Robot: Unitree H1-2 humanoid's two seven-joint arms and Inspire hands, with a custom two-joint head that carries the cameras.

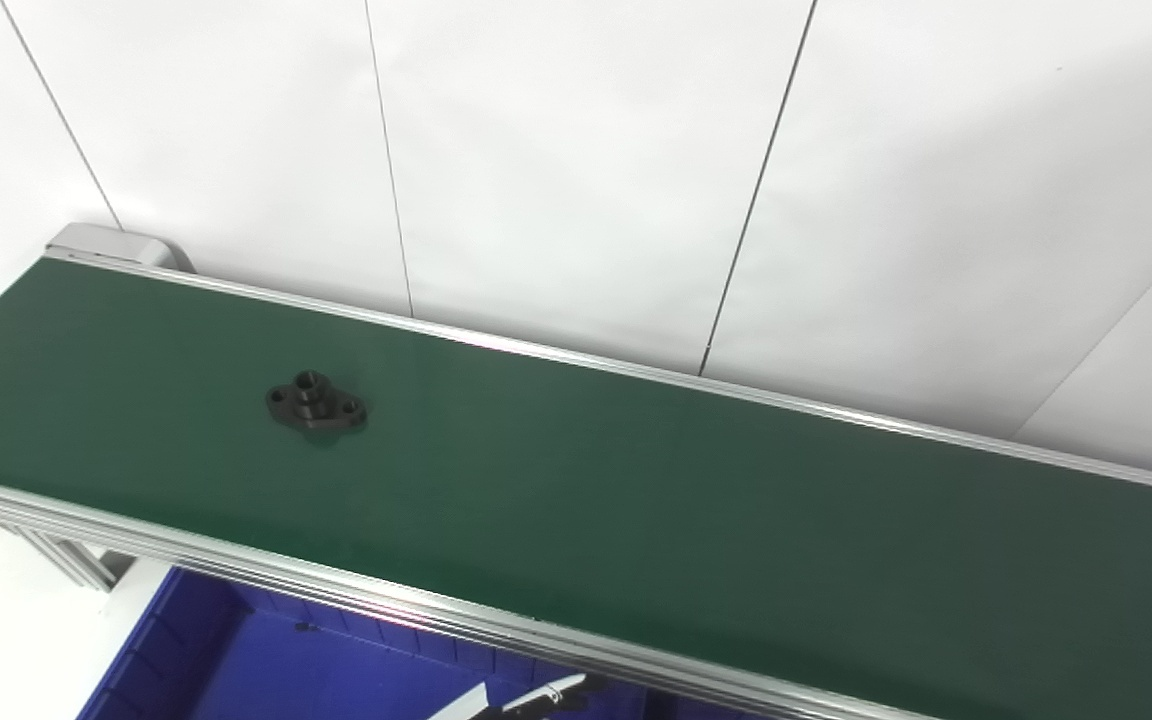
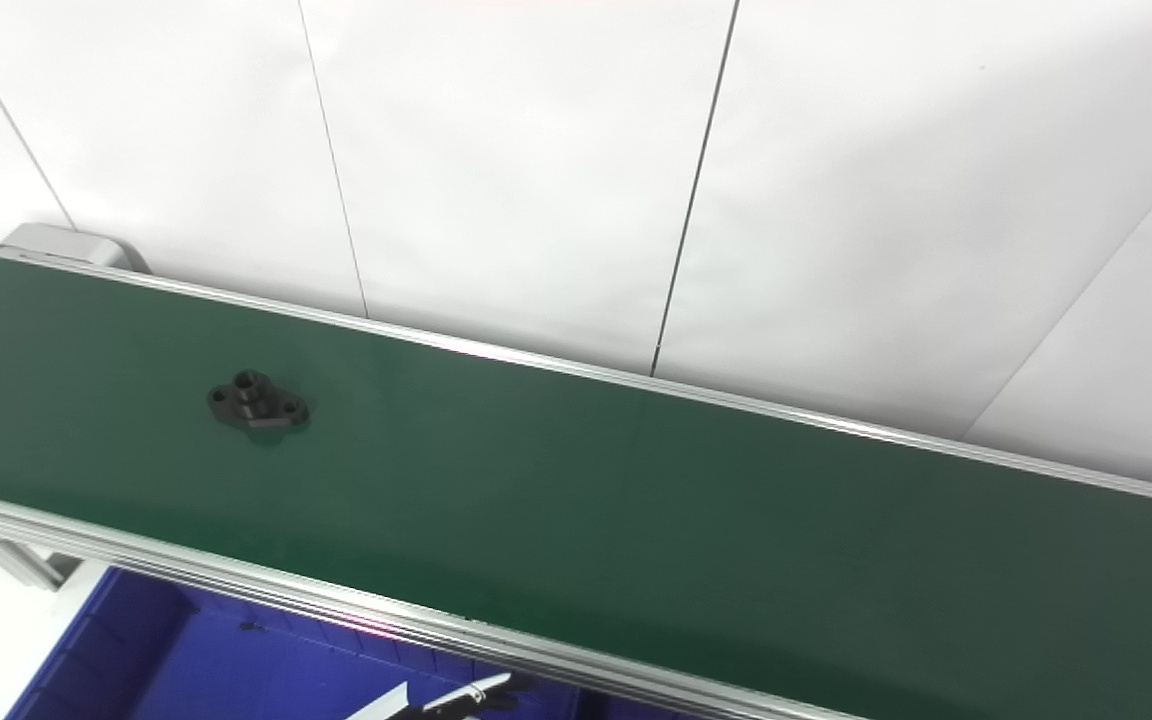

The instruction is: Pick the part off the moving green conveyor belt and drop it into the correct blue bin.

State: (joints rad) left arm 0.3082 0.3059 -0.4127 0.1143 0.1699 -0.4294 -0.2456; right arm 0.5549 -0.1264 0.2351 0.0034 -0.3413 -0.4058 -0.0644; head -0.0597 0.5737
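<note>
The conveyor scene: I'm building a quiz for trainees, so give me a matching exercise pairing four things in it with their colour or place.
Things:
1. part
2. conveyor belt
3. bin
4. wall panels

Descriptions:
A. white, behind the belt's far rail
B. blue, below the belt's near rail
C. black, lying towards the belt's left end
D. dark green, running across the picture between silver rails

Pairs: 1-C, 2-D, 3-B, 4-A
</note>
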